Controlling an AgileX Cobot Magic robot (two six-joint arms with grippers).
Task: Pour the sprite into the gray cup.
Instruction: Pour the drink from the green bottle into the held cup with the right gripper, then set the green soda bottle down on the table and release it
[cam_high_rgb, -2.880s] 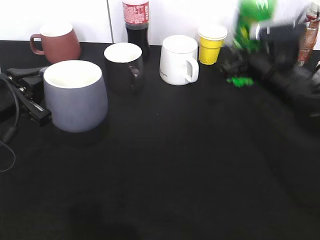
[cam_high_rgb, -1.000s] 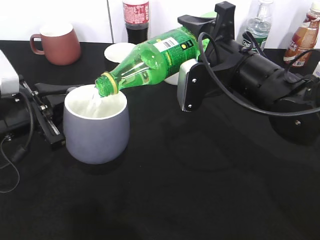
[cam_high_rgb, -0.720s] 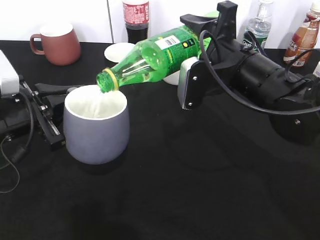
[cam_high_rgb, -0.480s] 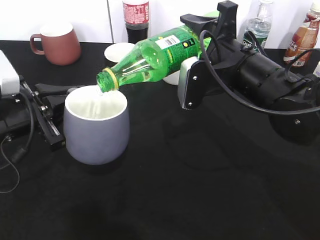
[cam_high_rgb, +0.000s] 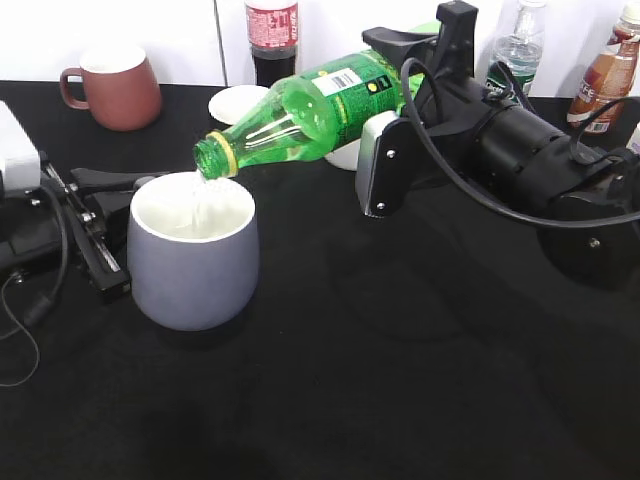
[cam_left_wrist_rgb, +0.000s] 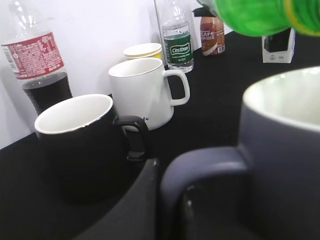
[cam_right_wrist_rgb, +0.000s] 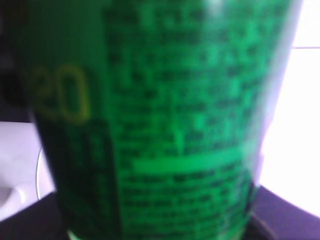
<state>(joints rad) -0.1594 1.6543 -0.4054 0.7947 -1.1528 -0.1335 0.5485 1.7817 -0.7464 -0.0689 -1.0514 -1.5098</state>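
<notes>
Since half a second ago almost nothing has shifted: the sprite (cam_high_rgb: 310, 110) hangs at nearly the same downward tilt, mouth just over the near rim of the gray cup (cam_high_rgb: 192, 262), and a thin clear stream again runs into the cup's white inside. Against the frame nearly three seconds back the change is large: then the bottle was a green blur at far right and the cup stood further left with nothing above it.

Right tool (cam_high_rgb: 400, 95) is clamped around the labelled body of the bottle; the right wrist view is mostly filled with blurred green label (cam_right_wrist_rgb: 165, 115). Left tool (cam_high_rgb: 95, 215) sits at the cup's left side. The left wrist view shows a dark finger (cam_left_wrist_rgb: 142, 200) just beside the loop handle (cam_left_wrist_rgb: 200, 170), but whether it is closed on the handle I cannot tell.

Materials: the bottle is translucent bright-green plastic, ribbed at the shoulder, with a yellow ring below the open neck. The cup is squat, matte blue-gray, rounded toward the base. The table (cam_high_rgb: 350, 400) is covered in flat black.

Behind stand a glossy black mug (cam_left_wrist_rgb: 82, 140), a white mug (cam_left_wrist_rgb: 145, 90), a matte reddish-brown mug (cam_high_rgb: 112, 85), a dark cola bottle (cam_high_rgb: 272, 35) with red label, and a yellow paper cup (cam_left_wrist_rgb: 143, 50).
</notes>
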